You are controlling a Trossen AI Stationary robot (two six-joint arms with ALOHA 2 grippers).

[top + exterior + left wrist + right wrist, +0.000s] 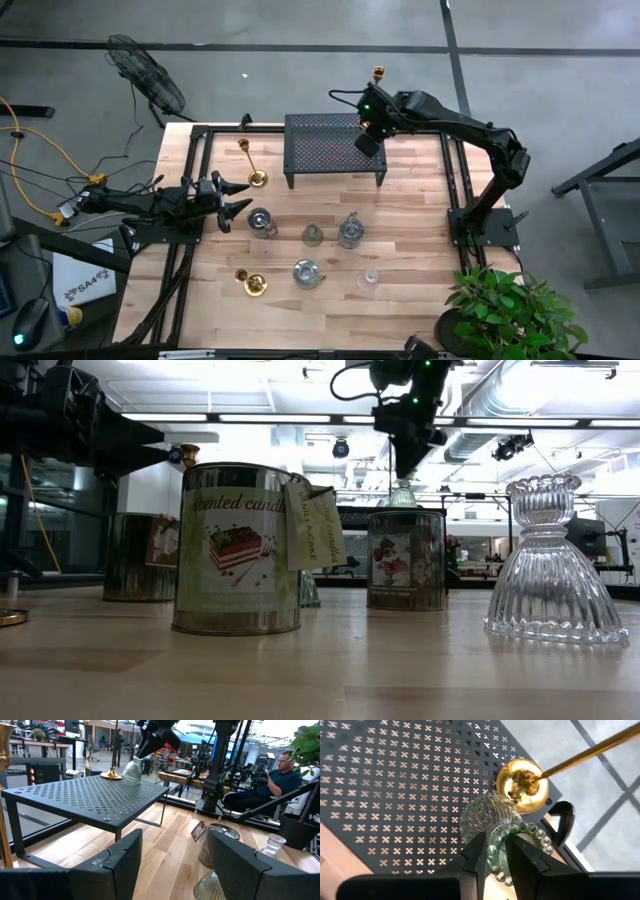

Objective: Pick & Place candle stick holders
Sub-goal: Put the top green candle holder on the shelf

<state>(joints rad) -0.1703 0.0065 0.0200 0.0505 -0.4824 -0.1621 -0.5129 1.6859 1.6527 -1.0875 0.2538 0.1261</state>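
Right claw [492, 857] straddles one glass holder [492, 827] beside one brass holder [522, 785]; left claw [235, 200] apart.

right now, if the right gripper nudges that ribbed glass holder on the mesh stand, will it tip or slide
The ribbed glass holder has a flared base wider than its neck, so it probably resists tipping. Smooth glass on the perforated metal mesh stand might slide. It sits beside a gold holder's base, so a push could knock them together.

brass stick holder [580, 751] top cut off
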